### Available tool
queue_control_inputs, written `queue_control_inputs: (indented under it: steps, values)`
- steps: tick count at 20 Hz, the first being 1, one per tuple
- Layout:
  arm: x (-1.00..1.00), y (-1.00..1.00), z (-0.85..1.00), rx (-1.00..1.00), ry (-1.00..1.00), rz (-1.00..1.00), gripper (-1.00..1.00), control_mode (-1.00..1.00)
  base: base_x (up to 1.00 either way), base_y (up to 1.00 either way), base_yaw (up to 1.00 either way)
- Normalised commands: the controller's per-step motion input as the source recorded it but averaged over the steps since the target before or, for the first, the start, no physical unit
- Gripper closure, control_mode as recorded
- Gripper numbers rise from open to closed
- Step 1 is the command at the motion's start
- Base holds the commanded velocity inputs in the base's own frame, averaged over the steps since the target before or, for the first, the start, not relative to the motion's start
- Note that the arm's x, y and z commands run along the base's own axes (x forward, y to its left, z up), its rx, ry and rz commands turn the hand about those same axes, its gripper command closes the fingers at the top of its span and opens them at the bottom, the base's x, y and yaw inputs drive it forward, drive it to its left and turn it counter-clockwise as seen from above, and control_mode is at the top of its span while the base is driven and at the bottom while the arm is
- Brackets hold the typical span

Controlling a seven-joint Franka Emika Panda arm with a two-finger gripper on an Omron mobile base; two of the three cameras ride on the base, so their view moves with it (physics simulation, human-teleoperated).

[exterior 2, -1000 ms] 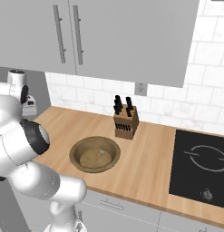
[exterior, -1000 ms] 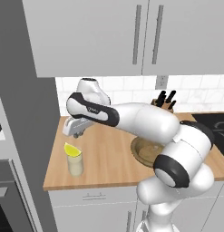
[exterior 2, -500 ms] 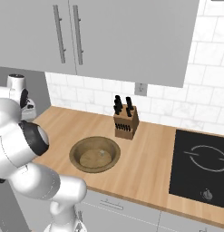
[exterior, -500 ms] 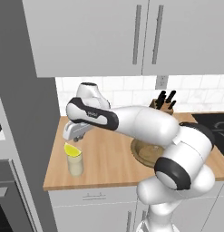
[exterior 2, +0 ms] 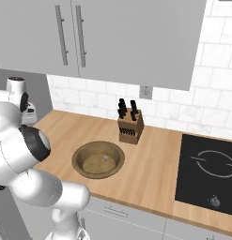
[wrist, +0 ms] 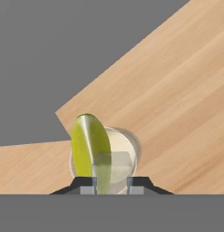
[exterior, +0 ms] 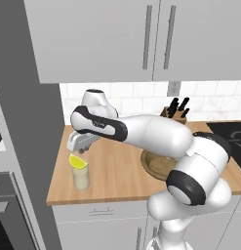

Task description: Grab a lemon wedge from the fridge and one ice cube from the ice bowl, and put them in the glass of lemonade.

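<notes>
My end effector (exterior: 77,150) hangs just above the glass of lemonade (exterior: 81,177), at the left end of the wooden desk (exterior: 117,171). Hand view: fingers nearly closed, a small translucent cube-like piece between the tips, right over the glass mouth; looks like ice, can't tell for sure. Lemon wedge (exterior: 77,161) sits on the glass rim, bright yellow, tilted; in the hand view it stands upright at the left of the glass (wrist: 106,156).

Ice bowl (exterior 2: 98,159) round, brown, shallow, mid-desk, well apart from the glass to its right; one small pale bit inside it. Knife block (exterior 2: 130,125) behind the bowl, near the white tiled wall (exterior 2: 174,110), dark handles up. Black cooktop (exterior 2: 209,169) set in the desk at the far right. Pale grey wall cabinets (exterior: 141,39) overhead, long bar handles. Outlet on the tiles above the block. Tall grey panel (exterior: 24,146) just left of the desk's end, beside the glass. Drawer fronts below the desk edge.
</notes>
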Motion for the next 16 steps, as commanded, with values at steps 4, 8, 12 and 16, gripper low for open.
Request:
queue_control_inputs:
  steps: [4, 8, 12, 16]
  values:
    - [0.0, 0.0, 0.0, 0.0, 0.0, 0.0, 1.0, -1.0, 0.0, 0.0, 0.0]
    - [-0.05, 0.06, 0.0, 0.0, 0.0, 0.0, 1.0, -1.0, 0.0, 0.0, 0.0]
    - [-0.03, 0.11, 0.0, 0.0, 0.0, 0.0, 1.0, -1.0, 0.0, 0.0, 0.0]
    - [0.0, -0.1, 0.0, 0.0, 0.0, -0.02, 1.0, -1.0, 0.0, 0.0, 0.0]
